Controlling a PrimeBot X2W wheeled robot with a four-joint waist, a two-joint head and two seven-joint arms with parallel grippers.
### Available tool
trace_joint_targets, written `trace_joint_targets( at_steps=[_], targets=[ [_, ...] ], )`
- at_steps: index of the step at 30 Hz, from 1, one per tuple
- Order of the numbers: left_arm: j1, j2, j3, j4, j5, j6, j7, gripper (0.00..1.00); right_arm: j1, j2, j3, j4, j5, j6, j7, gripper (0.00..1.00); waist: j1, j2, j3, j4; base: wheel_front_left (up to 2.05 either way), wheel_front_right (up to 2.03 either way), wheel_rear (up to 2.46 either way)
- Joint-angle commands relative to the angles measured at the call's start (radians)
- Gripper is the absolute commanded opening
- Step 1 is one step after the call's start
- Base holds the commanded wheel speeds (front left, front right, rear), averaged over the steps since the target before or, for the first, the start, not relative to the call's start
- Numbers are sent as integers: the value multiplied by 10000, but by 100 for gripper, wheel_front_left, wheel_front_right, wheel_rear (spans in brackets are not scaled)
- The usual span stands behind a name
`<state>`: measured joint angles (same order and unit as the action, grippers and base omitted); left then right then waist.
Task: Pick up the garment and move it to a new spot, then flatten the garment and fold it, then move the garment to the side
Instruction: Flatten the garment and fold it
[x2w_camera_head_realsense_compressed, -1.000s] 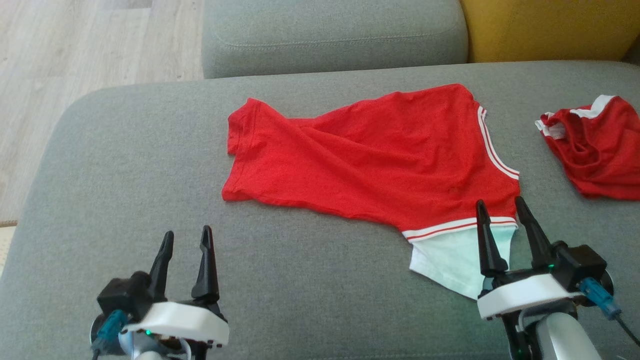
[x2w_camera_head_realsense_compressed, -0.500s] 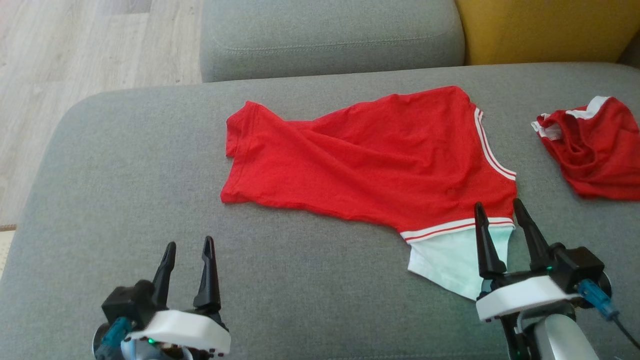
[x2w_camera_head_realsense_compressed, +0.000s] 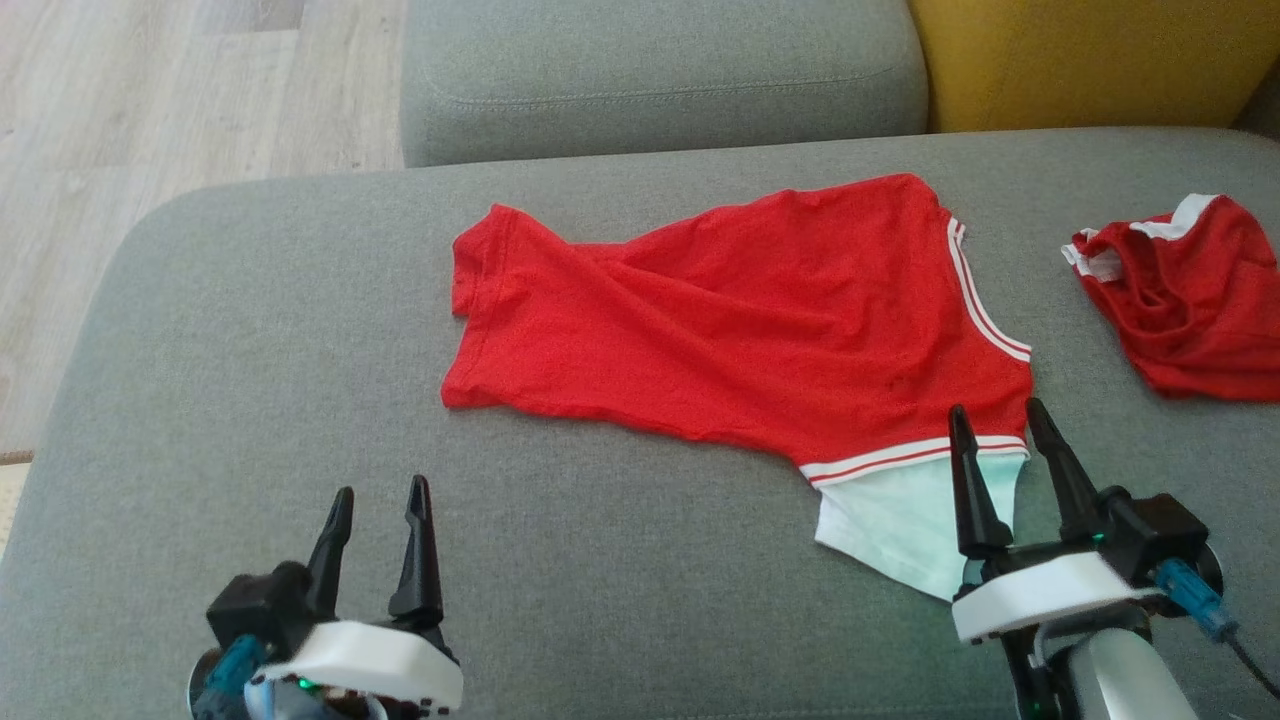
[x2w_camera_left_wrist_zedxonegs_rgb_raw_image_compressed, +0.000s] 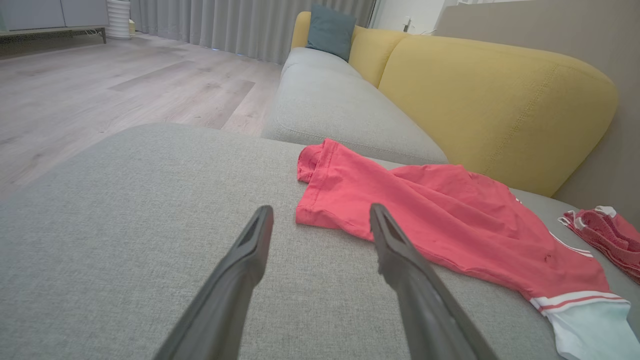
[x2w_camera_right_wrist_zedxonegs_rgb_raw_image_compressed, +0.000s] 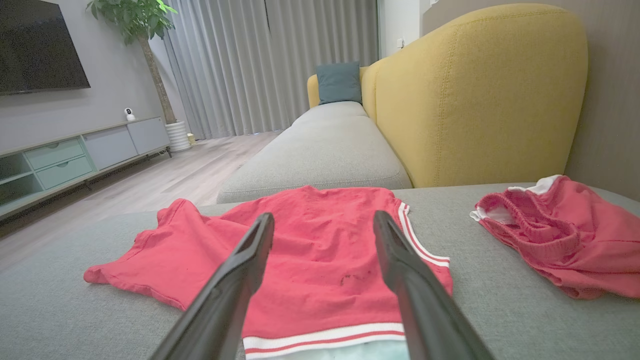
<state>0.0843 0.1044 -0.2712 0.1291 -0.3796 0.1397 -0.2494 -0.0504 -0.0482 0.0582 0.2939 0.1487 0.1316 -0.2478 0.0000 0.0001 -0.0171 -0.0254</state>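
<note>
Head view has a red knit garment with white-striped trim and a pale mint panel (x2w_camera_head_realsense_compressed: 740, 320) spread, somewhat wrinkled, across the centre of the frame on a grey fabric sofa cushion (x2w_camera_head_realsense_compressed: 250, 330). At lower right, the right gripper (x2w_camera_head_realsense_compressed: 997, 408) has its two dark fingers spread wide with nothing between them. Its tips are over the striped hem, and I cannot tell whether they touch it. At lower left, the left gripper (x2w_camera_head_realsense_compressed: 381, 487) is likewise wide apart and empty, over bare cushion, apart from the garment. A second, crumpled red garment (x2w_camera_head_realsense_compressed: 1190, 300) lies at the right edge, below a yellow upholstered backrest (x2w_camera_head_realsense_compressed: 1090, 60).
</note>
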Motion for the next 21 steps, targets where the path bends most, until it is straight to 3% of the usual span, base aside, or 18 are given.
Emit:
trace_joint_targets(
  at_steps=[1,8,21],
  targets=[
    [-285,-22,410,-302,98,-42,-124,100,-279,-20,239,-297,-4,-9,-113,100,0,-1,4,1,0,0,0],
    [-281,-31,387,-374,126,-34,-124,100,190,-20,-192,-203,-112,-9,386,100,0,-1,168,1,0,0,0],
    [-753,-163,488,-471,180,-176,-124,100,1293,-20,-936,-539,92,-9,2039,100,0,-1,1437,-256,0,0,0]
  ],
)
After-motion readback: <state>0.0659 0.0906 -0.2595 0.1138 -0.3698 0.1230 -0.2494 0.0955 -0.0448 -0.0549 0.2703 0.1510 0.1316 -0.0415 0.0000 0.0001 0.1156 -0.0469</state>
